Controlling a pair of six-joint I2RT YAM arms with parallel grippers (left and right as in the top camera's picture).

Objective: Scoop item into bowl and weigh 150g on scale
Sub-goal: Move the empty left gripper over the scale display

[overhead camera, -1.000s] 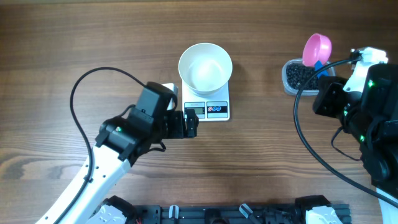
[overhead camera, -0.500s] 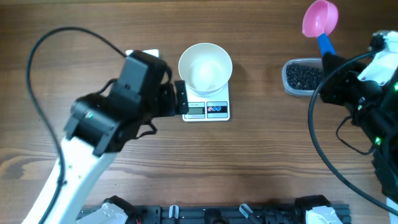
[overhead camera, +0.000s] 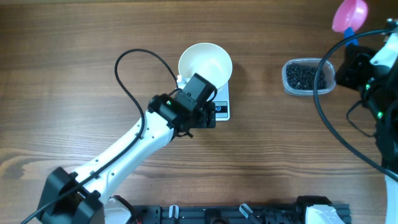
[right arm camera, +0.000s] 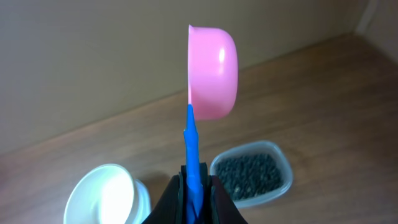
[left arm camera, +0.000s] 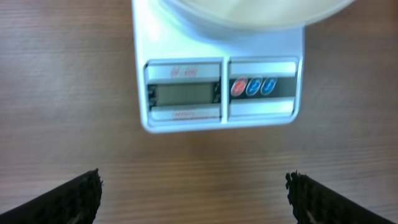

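The white bowl [overhead camera: 205,62] sits empty on the white scale [overhead camera: 222,111]; in the left wrist view the scale [left arm camera: 217,68] shows its grey display [left arm camera: 183,93] and round buttons [left arm camera: 252,86], with the bowl's rim [left arm camera: 249,12] above. My left gripper [overhead camera: 210,118] hovers over the scale's front edge, open [left arm camera: 194,190] with only bare wood between its fingers. The black beads fill a clear tub [overhead camera: 305,76] [right arm camera: 252,171]. My right gripper [overhead camera: 347,46] [right arm camera: 194,186] is shut on the blue handle of a pink scoop [overhead camera: 350,14] [right arm camera: 214,71], held high with the cup on its side, beyond the tub.
The right arm's black cable [overhead camera: 323,118] loops over the table to the right of the tub. The left arm [overhead camera: 124,155] reaches diagonally from the front left. The table's front edge carries a black rail [overhead camera: 211,214].
The left arm has swung from left of the scale to over its front edge. The right arm has carried the scoop up and right, away from the tub.
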